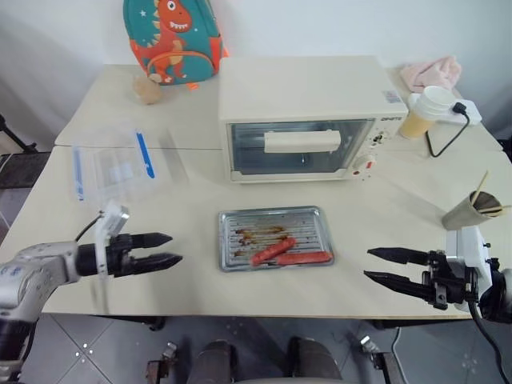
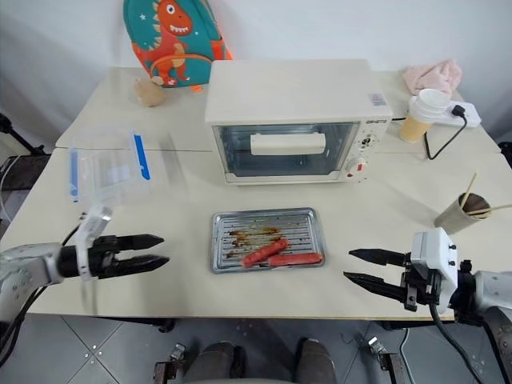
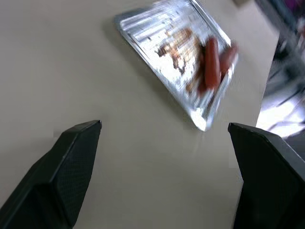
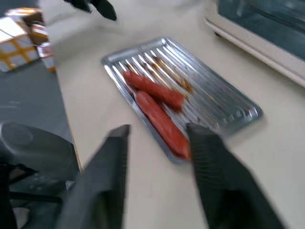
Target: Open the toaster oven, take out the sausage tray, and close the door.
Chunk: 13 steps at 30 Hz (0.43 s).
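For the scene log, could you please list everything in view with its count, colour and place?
toaster oven: one, cream, table's back middle; door shut
sausage tray: one, silver, two red sausages, on the table before the oven
plastic box: one, clear with blue strips, left of the oven
backpack: one, teal and orange, back left
cloth: one, pink, back right
paper cups: a stack, white and tan, right of the oven
power strip: one, white, beside those cups
cup with sticks: one, grey, right edge
left gripper: black, open, left of the tray
right gripper: black, open, right of the tray
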Available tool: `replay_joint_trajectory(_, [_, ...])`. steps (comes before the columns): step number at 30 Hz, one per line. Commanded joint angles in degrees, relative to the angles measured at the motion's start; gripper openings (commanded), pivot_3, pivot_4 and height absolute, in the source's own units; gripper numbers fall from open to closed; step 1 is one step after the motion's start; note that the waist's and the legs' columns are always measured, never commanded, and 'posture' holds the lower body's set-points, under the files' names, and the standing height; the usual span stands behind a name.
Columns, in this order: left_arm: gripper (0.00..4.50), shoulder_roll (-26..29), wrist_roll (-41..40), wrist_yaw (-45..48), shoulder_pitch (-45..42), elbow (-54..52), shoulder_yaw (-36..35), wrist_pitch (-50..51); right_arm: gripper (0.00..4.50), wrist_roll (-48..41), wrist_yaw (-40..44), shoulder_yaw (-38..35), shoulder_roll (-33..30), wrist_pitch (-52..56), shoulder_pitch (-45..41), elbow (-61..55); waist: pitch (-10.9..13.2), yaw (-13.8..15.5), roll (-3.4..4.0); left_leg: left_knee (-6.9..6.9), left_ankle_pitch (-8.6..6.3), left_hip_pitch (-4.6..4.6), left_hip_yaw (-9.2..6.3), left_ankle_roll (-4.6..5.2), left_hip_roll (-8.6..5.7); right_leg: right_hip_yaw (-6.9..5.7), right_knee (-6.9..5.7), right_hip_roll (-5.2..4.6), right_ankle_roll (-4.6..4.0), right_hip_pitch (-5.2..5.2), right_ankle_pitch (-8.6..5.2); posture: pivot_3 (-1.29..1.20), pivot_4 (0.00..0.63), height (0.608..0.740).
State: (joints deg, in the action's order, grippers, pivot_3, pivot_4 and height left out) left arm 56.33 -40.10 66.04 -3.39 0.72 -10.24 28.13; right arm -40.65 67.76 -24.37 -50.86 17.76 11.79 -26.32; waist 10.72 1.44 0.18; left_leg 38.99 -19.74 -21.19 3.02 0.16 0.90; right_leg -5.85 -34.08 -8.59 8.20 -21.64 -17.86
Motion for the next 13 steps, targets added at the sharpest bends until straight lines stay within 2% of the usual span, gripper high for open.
replay_joint_trajectory(1, [4.50,-1.6,2.8,4.2,2.5,2.1,-8.1,-12.5,3.32,1.8,3.3,-0.2,0.3,-5.4,-2.3,2.7,0.0,0.3,0.01,0.00,-0.03,-0.03,-0.08,0.05,0.05,-0.01,0.01,-0.03,0.00,0.00,0.00,0.00,0.150,0.740])
replay_joint_trajectory(2, [4.50,-2.3,3.3,3.9,3.0,2.1,-9.9,-14.8,3.63,0.1,5.8,-0.9,2.0,-8.1,-3.7,4.6,0.0,0.4,0.00,0.01,-0.05,-0.04,-0.16,0.09,0.10,-0.03,0.04,-0.05,0.02,0.02,0.01,0.00,0.150,0.740])
replay_joint_trajectory(4, [4.50,-2.4,5.4,3.1,4.7,0.8,-12.0,-17.4,4.40,-1.4,9.9,-1.6,-0.2,-6.3,-3.4,7.2,0.0,0.3,0.00,0.02,-0.12,-0.07,-0.23,0.17,0.11,-0.06,-0.05,-0.04,0.10,0.07,0.06,0.00,0.150,0.740])
replay_joint_trajectory(6, [4.50,-3.2,4.8,3.4,6.3,-0.9,-14.3,-18.3,4.48,-2.3,12.2,-2.7,-2.4,-3.9,-3.1,8.9,0.0,0.1,0.01,0.03,-0.22,-0.05,-0.22,0.29,0.00,-0.07,-0.06,-0.06,0.18,0.07,0.09,0.00,0.150,0.740])
replay_joint_trajectory(10, [4.50,-5.2,3.7,1.6,7.0,-2.7,-16.9,-18.1,4.48,0.3,14.1,-3.3,-1.8,-8.4,-3.6,12.2,0.0,0.0,-0.02,0.05,-0.34,0.00,-0.04,0.40,-0.01,-0.21,-0.05,-0.08,0.30,0.07,0.16,0.00,0.150,0.740])
replay_joint_trajectory(13, [4.50,-6.4,7.5,-1.4,6.9,-3.8,-16.4,-21.1,4.48,1.5,14.1,-2.8,-1.0,-10.0,-3.5,13.3,0.0,-0.1,-0.02,0.07,-0.35,0.01,0.20,0.39,0.01,-0.26,-0.06,-0.07,0.30,0.07,0.16,0.00,0.150,0.740])
